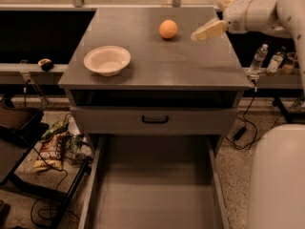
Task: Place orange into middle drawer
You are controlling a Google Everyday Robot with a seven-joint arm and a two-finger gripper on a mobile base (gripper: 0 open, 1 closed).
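Observation:
The orange (168,29) sits on the grey cabinet top (190,66), toward the back and a little right of centre. My gripper (199,34) hangs just above the top, right of the orange, pointing at it with a small gap between them. It holds nothing that I can see. The middle drawer (155,194) is pulled far out at the bottom of the view, a grey metal box with a bare floor and thin side walls.
A white bowl (106,59) stands on the left of the cabinet top. A shut drawer front with a black handle (155,119) is above the open drawer. Bottles (259,57) stand to the right. Snack bags and cables (53,147) lie on the floor at left.

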